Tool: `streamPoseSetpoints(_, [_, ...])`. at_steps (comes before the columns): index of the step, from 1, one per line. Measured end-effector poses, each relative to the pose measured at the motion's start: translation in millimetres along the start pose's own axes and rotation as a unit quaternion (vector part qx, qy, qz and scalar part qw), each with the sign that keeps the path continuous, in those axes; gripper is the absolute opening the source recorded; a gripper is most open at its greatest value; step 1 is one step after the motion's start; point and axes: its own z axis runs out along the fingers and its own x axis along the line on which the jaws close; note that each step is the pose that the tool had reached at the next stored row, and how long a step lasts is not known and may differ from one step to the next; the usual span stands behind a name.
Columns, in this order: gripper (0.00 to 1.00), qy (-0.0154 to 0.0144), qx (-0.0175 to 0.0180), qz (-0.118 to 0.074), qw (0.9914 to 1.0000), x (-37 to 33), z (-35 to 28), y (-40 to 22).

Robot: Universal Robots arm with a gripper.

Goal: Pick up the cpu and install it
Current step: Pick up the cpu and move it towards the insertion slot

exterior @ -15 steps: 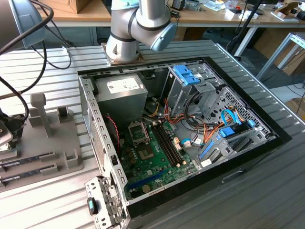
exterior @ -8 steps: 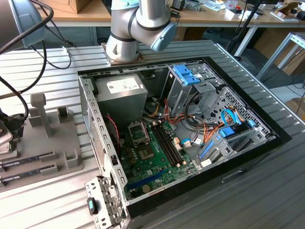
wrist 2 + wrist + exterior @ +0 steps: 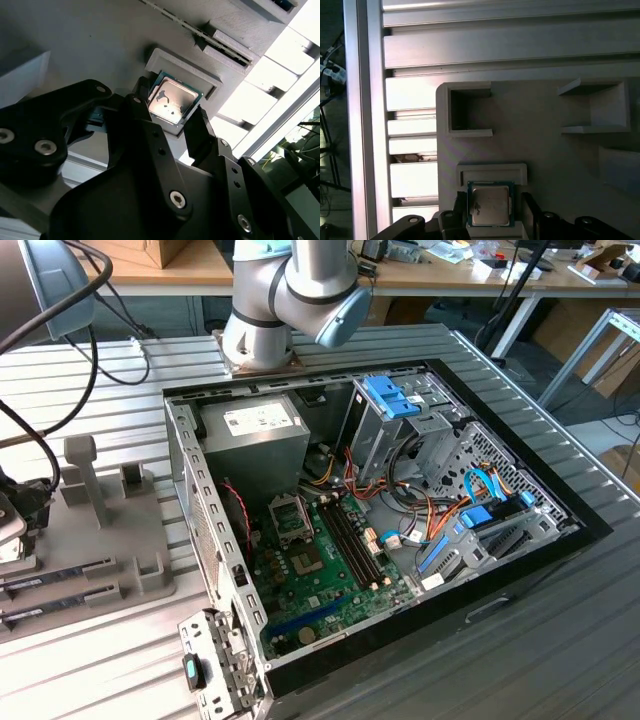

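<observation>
The gripper (image 3: 171, 107) lies closest to the lens in the second wrist view, its black linkages and screw heads taking up the foreground. Its two fingers (image 3: 200, 130) stand apart, one on each side of the cpu (image 3: 172, 97). The cpu lies flat, silvery top up with a thin green rim, in a raised square nest (image 3: 185, 62) on a grey fixture plate (image 3: 100, 40). Whether either fingertip touches the chip's edge cannot be told here.

In the first wrist view the cpu (image 3: 490, 204) sits in the same nest. The gripper (image 3: 494, 201) straddles it with fingers spread, and a narrow strip of grey holder shows between one finger and the chip. Beyond it, the fixture plate (image 3: 540, 110) carries two box-shaped pockets (image 3: 465, 112). It rests on a ribbed aluminium table (image 3: 495, 45).

In the exterior view an open computer case (image 3: 590, 530) lies on the table (image 3: 130, 660). Inside are a green motherboard (image 3: 320, 580) with a metal-framed socket (image 3: 292, 518), a grey power supply (image 3: 255, 430) and bundled cables. The arm (image 3: 290, 290) stands mounted behind the case. The fixture plate (image 3: 110, 540) sits at the exterior view's left, well apart from the motherboard, with long dark sticks (image 3: 50, 585) lying in its slots.
</observation>
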Motion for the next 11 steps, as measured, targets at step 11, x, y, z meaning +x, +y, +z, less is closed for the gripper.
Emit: streamPoseSetpoints(11, [0.55, 0.0, 0.0003, -0.001, 1.0, 0.0, 6.2, -0.2])
